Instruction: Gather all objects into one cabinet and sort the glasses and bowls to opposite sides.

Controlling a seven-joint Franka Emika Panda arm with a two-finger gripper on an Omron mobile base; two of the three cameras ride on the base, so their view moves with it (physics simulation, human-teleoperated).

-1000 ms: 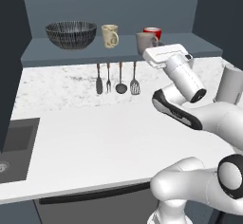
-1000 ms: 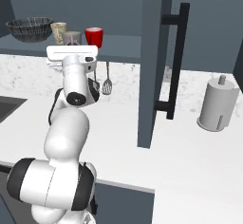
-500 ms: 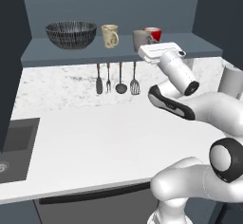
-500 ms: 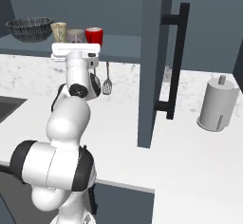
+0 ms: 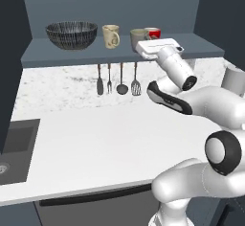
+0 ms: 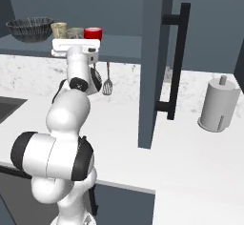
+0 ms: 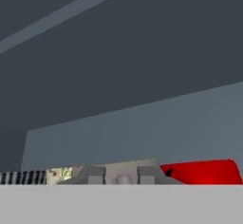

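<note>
On the long shelf of the slate-blue cabinet (image 5: 57,57) stand, from left to right, the dark streaked bowl (image 5: 72,33), a cream mug (image 5: 111,35), a grey-taupe mug (image 5: 138,38) and a red mug (image 5: 154,31). My white hand (image 5: 158,48) reaches to the shelf edge in front of the grey-taupe mug. In the hand view my gripper (image 7: 121,175) has one fingertip on each side of the grey-taupe mug's handle. Whether the tips touch it is hidden at the picture's lower edge. The red mug (image 7: 204,171) is to its right, the bowl (image 7: 21,176) far left.
The cabinet door (image 6: 152,62) with its black bar handle (image 6: 177,62) stands open over the counter, right of my arm. Utensils (image 5: 117,79) hang under the shelf. A sink (image 5: 12,148) lies at the left, a paper towel roll (image 6: 217,105) at the right.
My hand has moved up and left to the shelf with the grey-taupe mug at its tips. The mug now sits beside the red one. Bowl and cream mug have not moved.
</note>
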